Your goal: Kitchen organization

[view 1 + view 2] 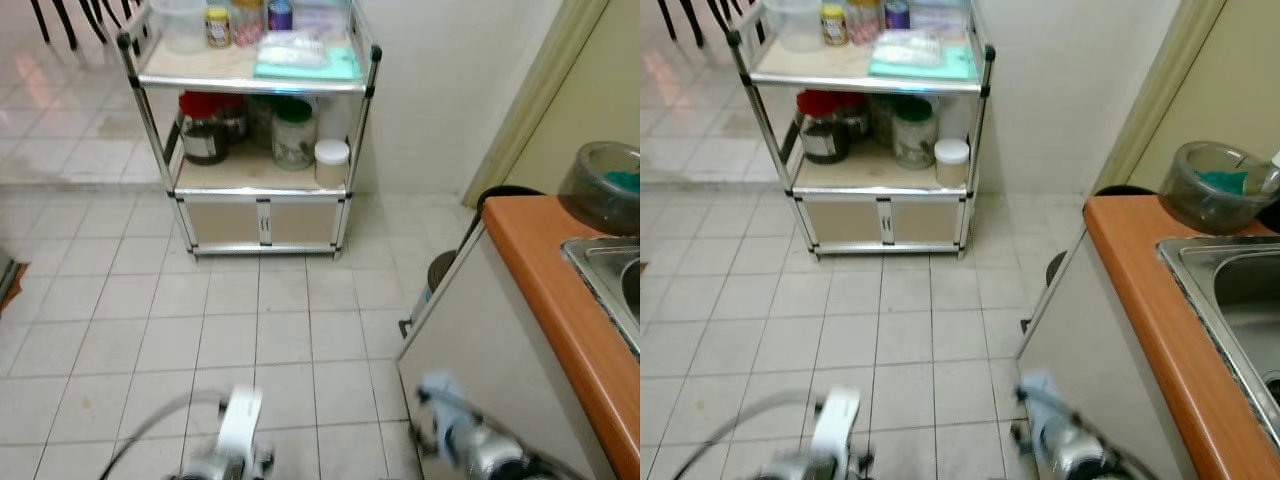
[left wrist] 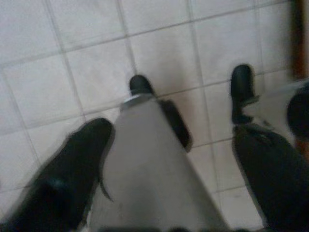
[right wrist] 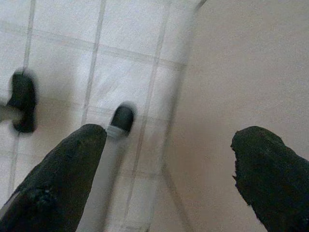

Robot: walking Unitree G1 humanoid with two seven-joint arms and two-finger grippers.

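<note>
Two open grippers (image 2: pixel 169 140) (image 3: pixel 169 159), one rack (image 1: pixel 250 180)

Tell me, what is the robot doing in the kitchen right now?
Nothing is being handled yet. The robot stands on the tiled floor with both arms hanging low. Its left claw and right claw are open and hold nothing. Ahead is a metal shelf rack holding jars and containers. To its right is an orange counter with a sink and a bowl.
</note>
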